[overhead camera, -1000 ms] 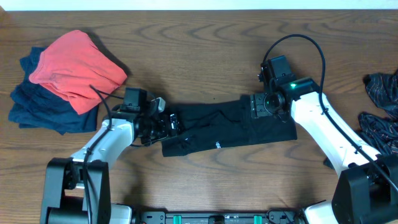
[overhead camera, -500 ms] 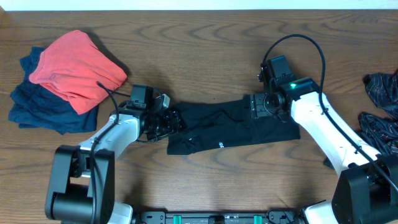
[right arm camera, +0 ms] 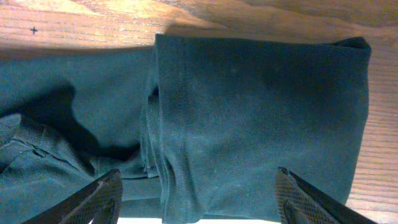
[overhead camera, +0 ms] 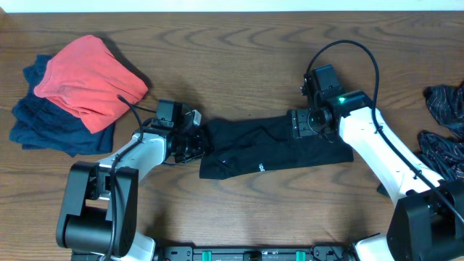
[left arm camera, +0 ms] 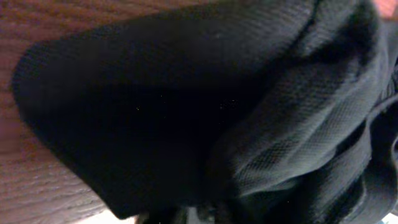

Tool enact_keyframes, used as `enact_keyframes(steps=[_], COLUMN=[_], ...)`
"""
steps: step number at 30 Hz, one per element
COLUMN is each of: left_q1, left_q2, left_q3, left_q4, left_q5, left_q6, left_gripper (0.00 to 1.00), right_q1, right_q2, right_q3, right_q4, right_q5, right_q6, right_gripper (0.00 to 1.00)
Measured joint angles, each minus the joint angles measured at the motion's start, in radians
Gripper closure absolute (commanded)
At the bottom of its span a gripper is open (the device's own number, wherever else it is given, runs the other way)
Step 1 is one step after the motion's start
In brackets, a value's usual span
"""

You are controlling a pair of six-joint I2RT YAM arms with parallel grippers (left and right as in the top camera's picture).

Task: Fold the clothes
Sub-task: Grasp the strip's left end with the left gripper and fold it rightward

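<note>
The clothes in play are a black shirt (overhead camera: 275, 148), lying as a long folded strip across the table's middle with a small white logo (overhead camera: 259, 167) near its front edge. My left gripper (overhead camera: 196, 143) is at the strip's left end, shut on the bunched fabric. In the left wrist view the black cloth (left arm camera: 186, 93) fills the frame and hides the jaws. My right gripper (overhead camera: 299, 123) hovers over the strip's right end. In the right wrist view it (right arm camera: 202, 202) stands open, its fingers either side of the folded layers (right arm camera: 249, 93).
A red garment (overhead camera: 87, 80) lies on a pile of dark blue ones (overhead camera: 51, 130) at the far left. Dark patterned clothes (overhead camera: 442, 138) lie at the right edge. Bare wood table (overhead camera: 232, 51) shows behind the shirt.
My left gripper has slid right onto the shirt's left end and closed on it. That end has shifted right and bunched. The right arm has not moved.
</note>
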Motion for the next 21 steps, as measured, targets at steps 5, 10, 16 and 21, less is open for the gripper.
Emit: enact_keyframes(steps=[5,10,16,21], left_q1=[-0.003,-0.003,-0.004,-0.011], left_q2=[0.001,0.001,-0.005,-0.030], left_q3=[-0.006,-0.008,-0.005,0.008], left_q4=[0.026,0.031,0.039,0.036], left_q5=[0.008,0.012,0.045,0.097], left_q6=[0.020,0.044,0.058,0.058], left_gripper=[0.94,0.94,0.04,0.02], right_q1=[0.000,0.000,0.000,0.000], right_q2=[0.000,0.000,0.000,0.000], right_q3=[0.000,0.000,0.000,0.000], right_q4=[-0.001,0.000,0.000,-0.001], right_q5=[0.000,0.000,0.000,0.000], right_q6=[0.000,0.000,0.000,0.000], right_gripper=[0.24,0.24,0.24,0.24])
